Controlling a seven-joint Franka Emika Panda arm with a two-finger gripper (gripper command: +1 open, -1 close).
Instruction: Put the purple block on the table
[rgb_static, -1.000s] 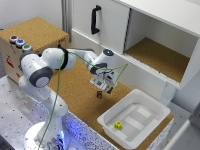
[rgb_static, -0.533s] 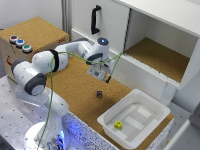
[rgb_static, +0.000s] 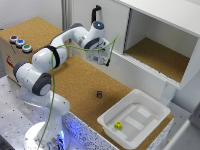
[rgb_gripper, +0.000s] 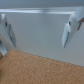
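Note:
The purple block (rgb_static: 99, 93) is a tiny dark cube resting on the cork table (rgb_static: 75, 85), apart from everything else. My gripper (rgb_static: 105, 60) hangs well above and behind it, close to the white cabinet's front. In the wrist view the gripper (rgb_gripper: 37, 37) is open and empty, with one finger (rgb_gripper: 6, 31) and the other (rgb_gripper: 67, 31) spread wide in front of the white cabinet wall. The block does not show in the wrist view.
A white tray (rgb_static: 150, 107) stands on the table at the exterior view's right with a yellow cube (rgb_static: 118, 125) inside. A white cabinet with a cork floor (rgb_static: 155, 55) is behind. A cork-topped box with coloured buttons (rgb_static: 20, 44) stands at the left.
The gripper was low over the table a second ago. It has moved away from the purple block, which still lies on the cork, and has risen and drawn back toward the cabinet.

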